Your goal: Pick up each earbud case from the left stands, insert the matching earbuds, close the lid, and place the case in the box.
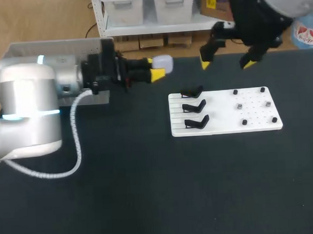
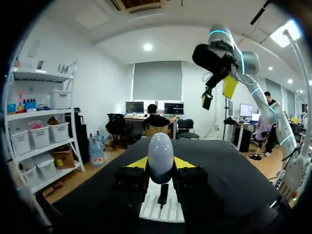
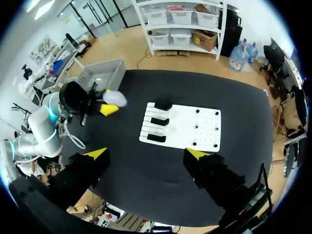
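My left gripper (image 1: 156,68) is shut on a white, rounded earbud case (image 1: 162,61), held in the air left of the white board (image 1: 225,125). In the left wrist view the case (image 2: 161,155) stands upright between the yellow-tipped fingers, lid shut. Three black stands (image 1: 194,106) on the board's left part carry nothing. Several small dark and grey pieces (image 1: 240,106) sit on the board's right part. My right gripper (image 1: 226,64) hangs open and empty, high above the board's far edge. From the right wrist view, the board (image 3: 204,127) and the case (image 3: 116,98) lie far below.
A grey open box (image 1: 53,48) stands at the table's back left, behind my left arm (image 1: 24,103); the right wrist view shows this box (image 3: 100,74) beside the left gripper. A white cable (image 1: 76,137) loops from the left arm over the black table.
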`<state>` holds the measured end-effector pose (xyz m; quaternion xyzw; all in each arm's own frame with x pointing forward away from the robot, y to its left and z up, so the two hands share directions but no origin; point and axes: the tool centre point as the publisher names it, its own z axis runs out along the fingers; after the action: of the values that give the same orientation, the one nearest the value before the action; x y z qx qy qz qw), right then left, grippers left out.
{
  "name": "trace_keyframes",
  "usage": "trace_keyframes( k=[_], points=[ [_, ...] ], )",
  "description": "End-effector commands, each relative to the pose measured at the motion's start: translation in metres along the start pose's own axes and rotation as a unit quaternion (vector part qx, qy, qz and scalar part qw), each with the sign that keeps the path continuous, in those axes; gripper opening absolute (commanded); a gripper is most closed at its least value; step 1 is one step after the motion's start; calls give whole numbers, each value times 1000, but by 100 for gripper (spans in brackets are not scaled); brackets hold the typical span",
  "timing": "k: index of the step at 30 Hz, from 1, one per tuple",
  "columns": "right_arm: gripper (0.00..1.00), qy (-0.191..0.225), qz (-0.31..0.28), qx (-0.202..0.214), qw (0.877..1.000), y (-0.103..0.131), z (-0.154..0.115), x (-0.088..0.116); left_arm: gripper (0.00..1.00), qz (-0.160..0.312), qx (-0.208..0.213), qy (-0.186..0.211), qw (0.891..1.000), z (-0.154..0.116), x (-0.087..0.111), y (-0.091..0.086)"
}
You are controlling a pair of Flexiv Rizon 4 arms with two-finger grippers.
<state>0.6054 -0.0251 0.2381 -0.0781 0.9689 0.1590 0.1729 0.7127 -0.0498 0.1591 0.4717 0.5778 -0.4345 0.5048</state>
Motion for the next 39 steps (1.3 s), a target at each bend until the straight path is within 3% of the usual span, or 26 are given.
trace_keyframes(
  k=[1, 10, 14, 20, 30, 31, 32, 33, 39],
  points=[
    [100, -71, 0, -7, 997, -3, -1, 8, 0, 15, -138, 1, 990, -47, -8, 5],
    [100, -71, 0, -7, 997, -3, -1, 8, 0, 59, -258, 12, 964, -125, -22, 76],
    [100, -71, 0, -7, 997, -3, -1, 8, 0, 66, -302, 36, 950, -157, -14, 108],
    [100, -71, 0, -7, 997, -3, -1, 8, 0, 61, -331, 62, 939, -191, 6, 148],
    [100, -71, 0, -7, 997, -3, -1, 8, 0, 51, -329, 77, 940, -221, 44, 188],
    [100, -71, 0, -7, 997, -3, -1, 8, 26, 52, -324, 74, 942, -222, 46, 189],
    [100, -71, 0, -7, 997, -3, -1, 8, 38, 51, -323, 73, 942, -222, 46, 189],
    [100, -71, 0, -7, 997, -3, -1, 8, 100, 53, -319, 73, 944, -221, 46, 189],
    [100, -71, 0, -7, 997, -3, -1, 8, 100, 56, -307, 62, 948, -223, 50, 187]
  ],
)
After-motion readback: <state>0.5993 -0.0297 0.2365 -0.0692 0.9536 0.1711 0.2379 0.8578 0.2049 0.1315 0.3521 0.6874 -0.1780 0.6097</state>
